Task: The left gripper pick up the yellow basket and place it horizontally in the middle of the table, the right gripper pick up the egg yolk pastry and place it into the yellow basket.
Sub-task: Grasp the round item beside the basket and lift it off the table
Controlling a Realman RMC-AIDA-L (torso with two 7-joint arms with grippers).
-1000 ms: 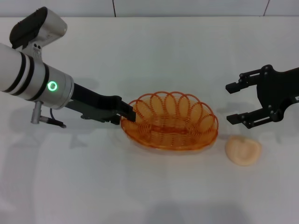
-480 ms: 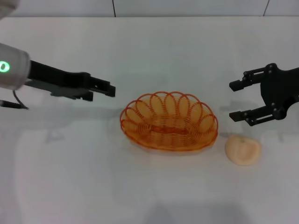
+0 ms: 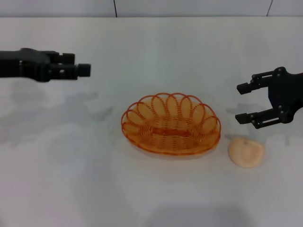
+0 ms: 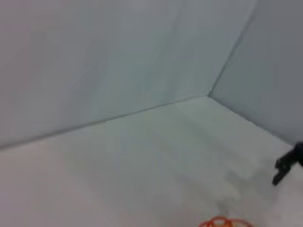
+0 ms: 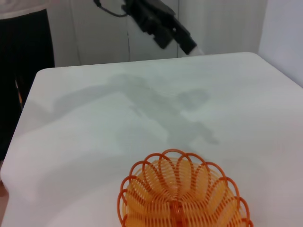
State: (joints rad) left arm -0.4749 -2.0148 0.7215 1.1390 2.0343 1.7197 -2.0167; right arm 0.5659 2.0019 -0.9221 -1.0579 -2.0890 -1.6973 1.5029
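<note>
The yellow basket (image 3: 171, 124) is being seen resting flat and lengthwise near the middle of the worktop (image 3: 156, 52), with nothing touching it, so the first step is being judged complete and the second step as the one in hand. The left hand (image 3: 71, 70) is being held well apart from the basket, out over the robot's left side of the worktop; it is being held open. The right hand (image 3: 246, 101) is being held with its jaws spread wide and nothing between them, near the basket's right end and just beyond the egg yolk pastry (image 3: 245, 152), which is lying on the worktop just beside that end of the basket, apart from its rim. For the next move, the right hand is likely being required to come down over the pastry and close gently, since the bun is probably soft. The basket is being shown as an oval of orange translucent wire loops with a scalloped rim, empty inside; the pastry is being shown as a pale peach dome with a faint dimple.
</note>
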